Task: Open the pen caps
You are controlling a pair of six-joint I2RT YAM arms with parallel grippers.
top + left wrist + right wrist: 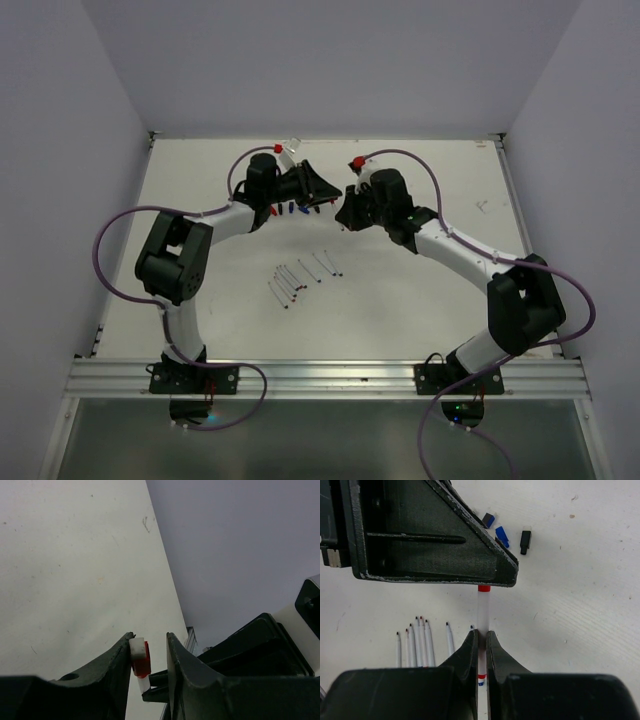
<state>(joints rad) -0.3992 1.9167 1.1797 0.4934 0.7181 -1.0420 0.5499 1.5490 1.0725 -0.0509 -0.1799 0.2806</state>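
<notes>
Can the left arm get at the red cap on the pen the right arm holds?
Probably yes: the red cap sits inside the open left pincer, and the right pincer holds the pen steady.

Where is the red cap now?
In the left wrist view, the red cap sits inside the left end effector, on the pen held by the right end effector.

Robotics lab cell: white table (400,310), bare grey walls (330,60), aluminium mounting rail (330,378).
</notes>
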